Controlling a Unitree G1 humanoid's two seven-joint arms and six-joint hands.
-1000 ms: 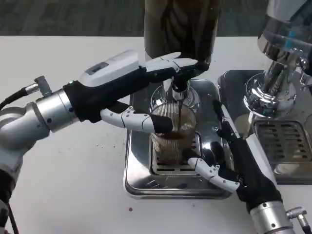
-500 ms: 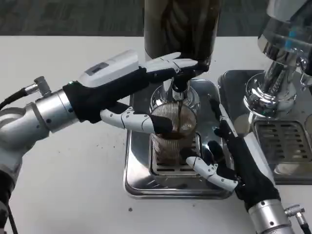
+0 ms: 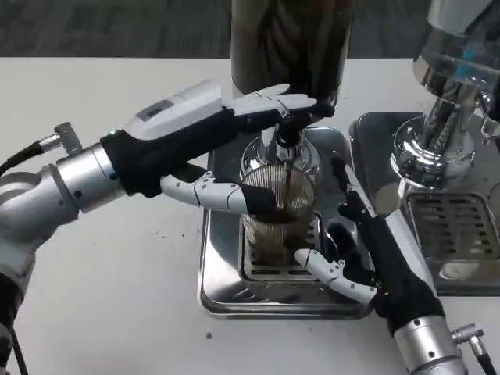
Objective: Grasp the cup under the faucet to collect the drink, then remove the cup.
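While dark drink streams from the faucet [image 3: 287,142] at frame centre, my left hand [image 3: 205,133] is at the spout above the cup [image 3: 277,215]; my right hand [image 3: 366,254] rests spread, empty, lower right.

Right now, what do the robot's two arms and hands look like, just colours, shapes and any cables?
Both forearms are silver metal cylinders ending in black wrists. The left hand has a white back shell with a small dark marking, and white-and-black segmented fingers. The right hand is mostly black with white fingers. A black cable runs from the left forearm beside a small silver fitting.
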